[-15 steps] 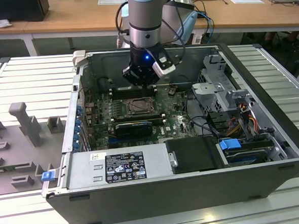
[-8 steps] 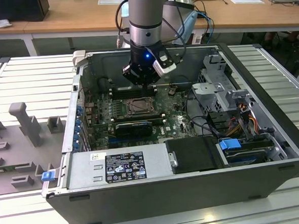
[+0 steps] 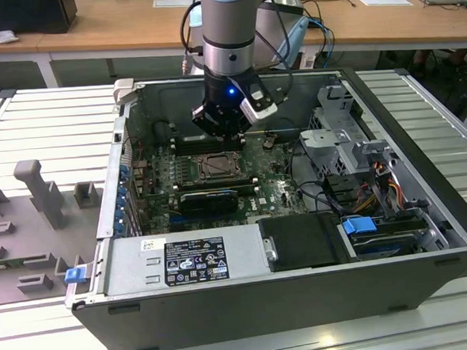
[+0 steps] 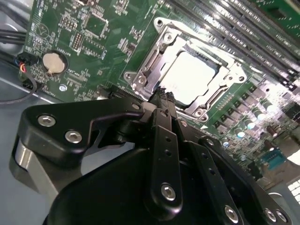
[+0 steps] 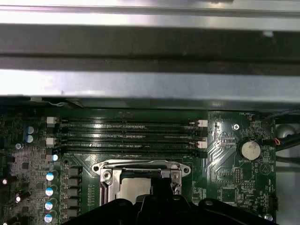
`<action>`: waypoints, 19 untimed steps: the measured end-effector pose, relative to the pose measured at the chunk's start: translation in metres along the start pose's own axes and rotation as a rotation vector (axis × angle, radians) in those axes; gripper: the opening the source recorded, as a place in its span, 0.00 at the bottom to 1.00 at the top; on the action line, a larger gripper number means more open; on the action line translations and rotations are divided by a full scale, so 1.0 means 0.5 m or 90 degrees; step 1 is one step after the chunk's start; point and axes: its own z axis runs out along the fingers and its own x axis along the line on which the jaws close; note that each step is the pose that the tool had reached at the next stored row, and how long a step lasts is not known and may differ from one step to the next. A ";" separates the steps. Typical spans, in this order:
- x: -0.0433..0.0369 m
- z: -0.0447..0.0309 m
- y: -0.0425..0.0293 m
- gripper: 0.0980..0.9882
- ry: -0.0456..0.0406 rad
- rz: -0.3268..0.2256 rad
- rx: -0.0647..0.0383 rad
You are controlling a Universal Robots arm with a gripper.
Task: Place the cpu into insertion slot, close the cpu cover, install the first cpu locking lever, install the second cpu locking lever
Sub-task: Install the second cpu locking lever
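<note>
The cpu (image 4: 190,77) lies in the insertion slot (image 3: 216,168) on the green board, its pale metal top showing bright. The silver cpu cover (image 4: 171,37) lies flat around it, framing the chip in its window. My gripper (image 4: 162,96) hangs just above the near edge of the slot, its black fingers drawn together to a narrow tip with nothing between them. In the exterior view the gripper (image 3: 223,134) stands over the far side of the slot. In the first wrist view the cpu (image 5: 136,188) sits just past the gripper (image 5: 161,187). How the locking levers stand I cannot tell.
Long black memory slots (image 5: 131,136) run beside the socket. A round coin battery (image 4: 52,62) sits on the board. A black graphics card (image 3: 209,199), a drive cage (image 3: 342,129) and cables (image 3: 376,174) crowd the open case. The case wall (image 5: 150,47) rises beyond the memory slots.
</note>
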 end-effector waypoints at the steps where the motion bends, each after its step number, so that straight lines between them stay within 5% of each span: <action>1: 0.000 -0.002 0.000 0.01 0.0001 0.000 0.000; 6: 0.000 -0.037 0.002 0.01 0.0002 0.000 0.000; 9: 0.000 -0.041 -0.002 0.01 0.0005 0.000 0.000; 12: 0.000 -0.042 -0.016 0.01 0.0005 0.000 0.000; 16: 0.000 -0.043 -0.057 0.01 0.0005 0.000 0.000; 19: 0.001 -0.043 -0.070 0.01 0.0011 0.000 0.000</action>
